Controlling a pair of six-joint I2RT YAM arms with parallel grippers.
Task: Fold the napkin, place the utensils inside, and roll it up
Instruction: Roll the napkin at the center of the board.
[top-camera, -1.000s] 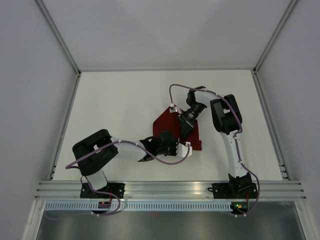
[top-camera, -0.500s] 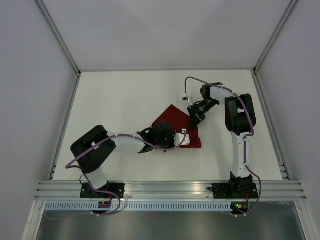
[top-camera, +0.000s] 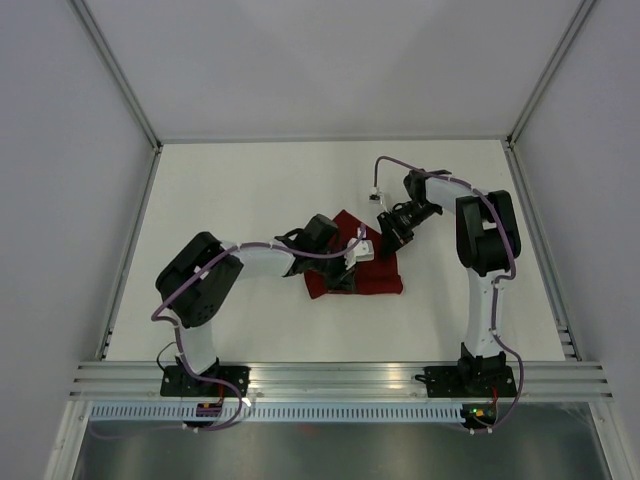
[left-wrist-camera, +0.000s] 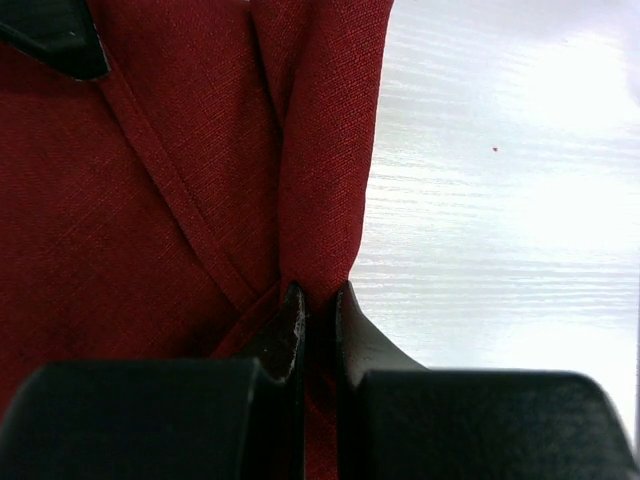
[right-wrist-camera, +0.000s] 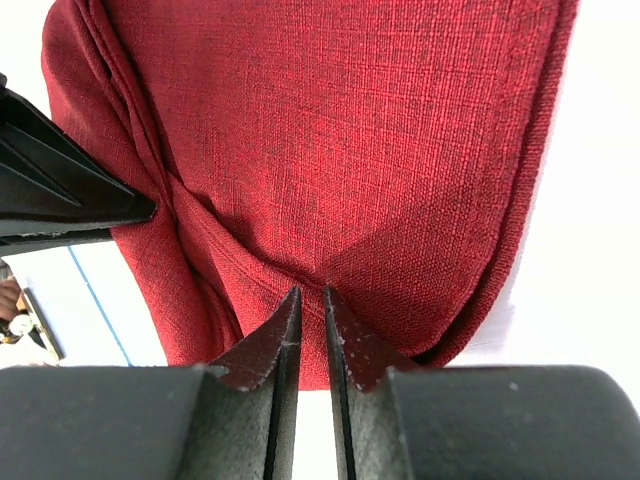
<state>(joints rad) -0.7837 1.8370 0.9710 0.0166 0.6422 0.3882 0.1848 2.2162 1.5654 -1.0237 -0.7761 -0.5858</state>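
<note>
The napkin (top-camera: 378, 280) lies bunched a little right of the middle of the table (top-camera: 230, 190), and both arms reach over it from opposite sides. The left gripper (left-wrist-camera: 318, 293) is clenched on a raised fold of the red cloth; its two tips stand almost together with the fabric pressed between them. This fold goes up and away from the tips as a thick rounded ridge, and its right edge falls directly to the bare white table. A flat diagonal crease crosses the cloth to the left of the ridge. The right gripper (right-wrist-camera: 308, 293) also pinches the napkin at the far right part, its tips close together with cloth between them. From its camera the cloth spreads wide above the tips, with a soft rolled edge along the right side and a bundle of narrow folds at the left, where a black part of the left arm comes in. From above, the near edge of the napkin runs quite straight, and the far edge rises to a point under the arms. Much open table is on the left, the far side and the near side; on the right, only a narrower strip lies between the cloth and the right arm.
</note>
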